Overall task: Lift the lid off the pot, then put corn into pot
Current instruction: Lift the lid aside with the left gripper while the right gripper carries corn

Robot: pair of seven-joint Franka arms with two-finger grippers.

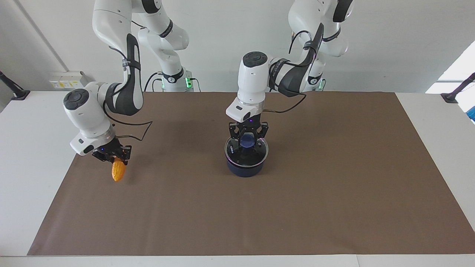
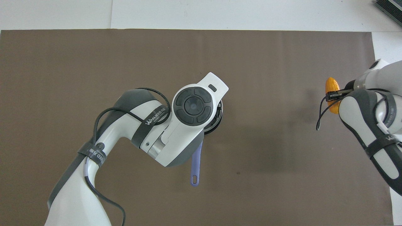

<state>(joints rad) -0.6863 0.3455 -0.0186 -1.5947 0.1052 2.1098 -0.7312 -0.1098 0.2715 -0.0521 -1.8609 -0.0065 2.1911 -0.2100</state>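
Note:
The dark blue pot [image 1: 245, 170] stands mid-mat, its long handle [image 2: 196, 166] pointing toward the robots. The glass lid [image 1: 256, 152] is level at the pot's rim or just above it; I cannot see a gap. My left gripper [image 1: 248, 138] is shut on the lid's blue knob [image 1: 247, 141]. In the overhead view the left wrist hides that gripper and most of the pot [image 2: 219, 115]. My right gripper [image 1: 117, 162] is shut on the top of the orange corn [image 1: 118, 173], which hangs above the mat's edge at the right arm's end. From overhead the corn [image 2: 332, 84] pokes out past the right gripper [image 2: 335, 94].
A brown mat [image 1: 334, 185] covers most of the white table [image 1: 29, 155]. A dark flat object [image 2: 389, 8] lies at the table's corner farthest from the robots, at the right arm's end.

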